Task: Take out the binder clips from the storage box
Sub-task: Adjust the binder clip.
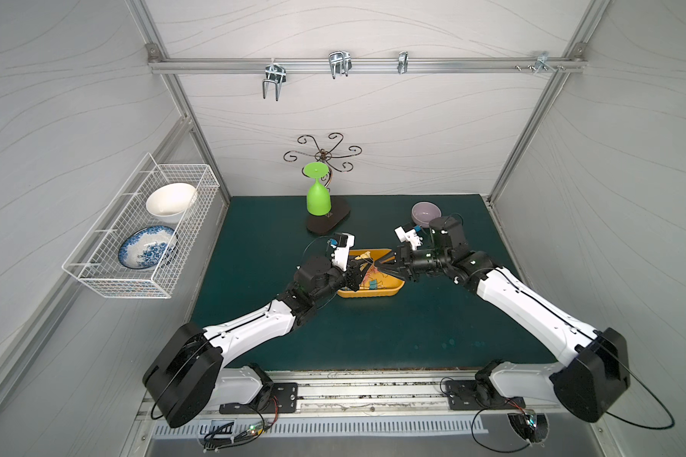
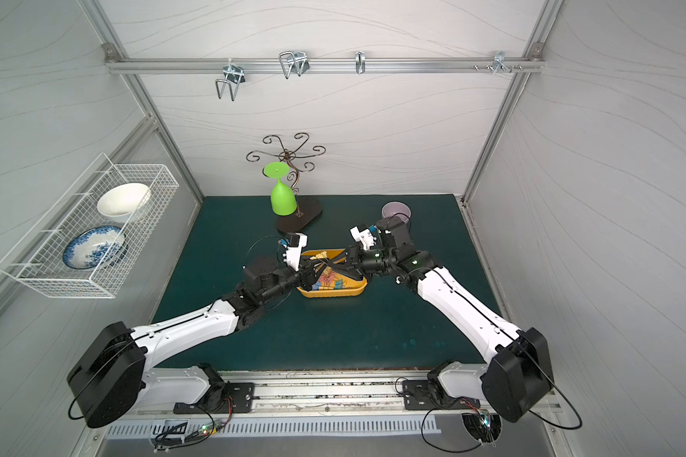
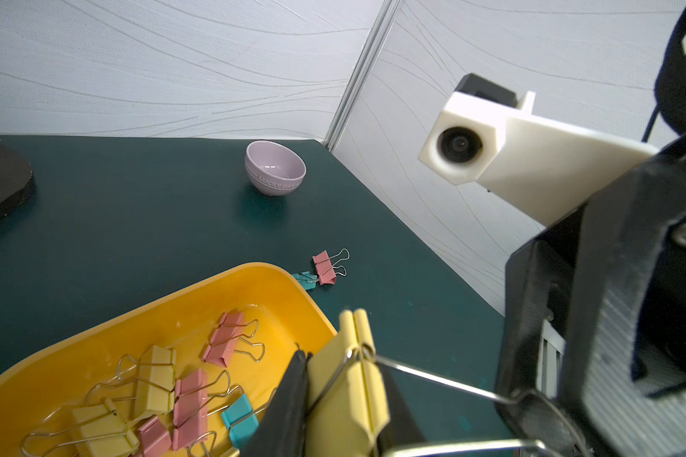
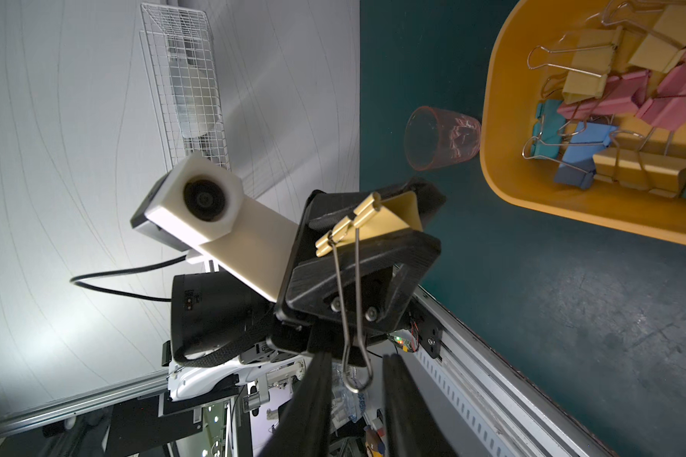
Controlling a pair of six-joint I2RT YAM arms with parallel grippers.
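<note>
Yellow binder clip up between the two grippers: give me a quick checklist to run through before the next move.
1. Grip: left gripper clamped on the pastel yellow binder clip: ok.
2. Handover: right gripper closed on the silver wire handles: not ok, its jaws stand either side with gaps.
3. Lift: yellow clip off the pile: ok.
4. Emptying: shallow yellow-orange plastic tub cleared: not ok, many pastel clips lie inside.
5. Already out: small pink clip and teal clip on the dark green mat beside the tub: ok.
</note>
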